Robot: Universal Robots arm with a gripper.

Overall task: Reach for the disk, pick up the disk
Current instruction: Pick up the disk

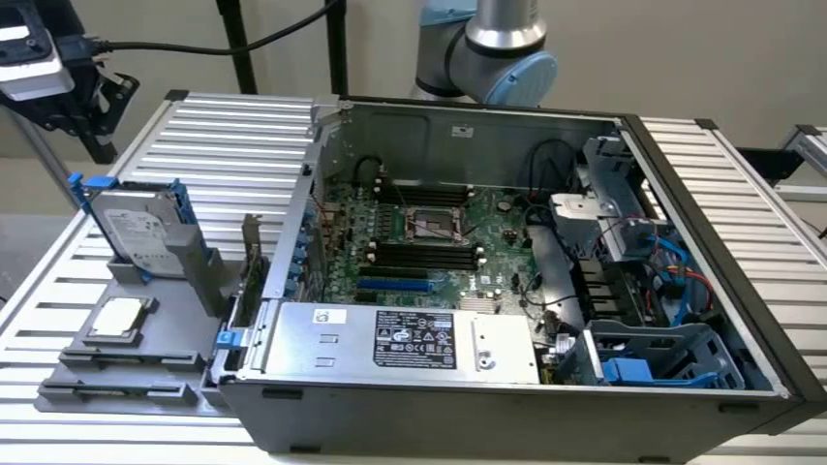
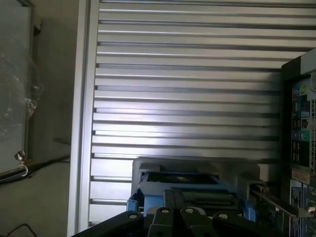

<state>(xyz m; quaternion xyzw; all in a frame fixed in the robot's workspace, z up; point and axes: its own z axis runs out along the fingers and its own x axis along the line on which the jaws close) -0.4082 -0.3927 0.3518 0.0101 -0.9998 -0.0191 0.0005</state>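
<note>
The disk (image 1: 136, 228) stands upright in a grey holder (image 1: 155, 276) on the slatted table, at the exterior view's left. It is silver-grey with a white label and blue carrier rails. My gripper (image 1: 101, 147) hangs above and behind it, well clear of its top edge and touching nothing. The wrist view looks down the dark fingers (image 2: 169, 200), which are pressed together with nothing between them. Beyond them there is the disk's (image 2: 207, 200) upper edge and blue frame.
An open computer case (image 1: 517, 407) takes up the middle and the exterior view's right, with a silver power-supply box (image 1: 401, 339) at its front. A small square silver plate (image 1: 119, 318) lies on the grey fixture below the disk. An expansion card (image 1: 252, 254) stands beside the case wall.
</note>
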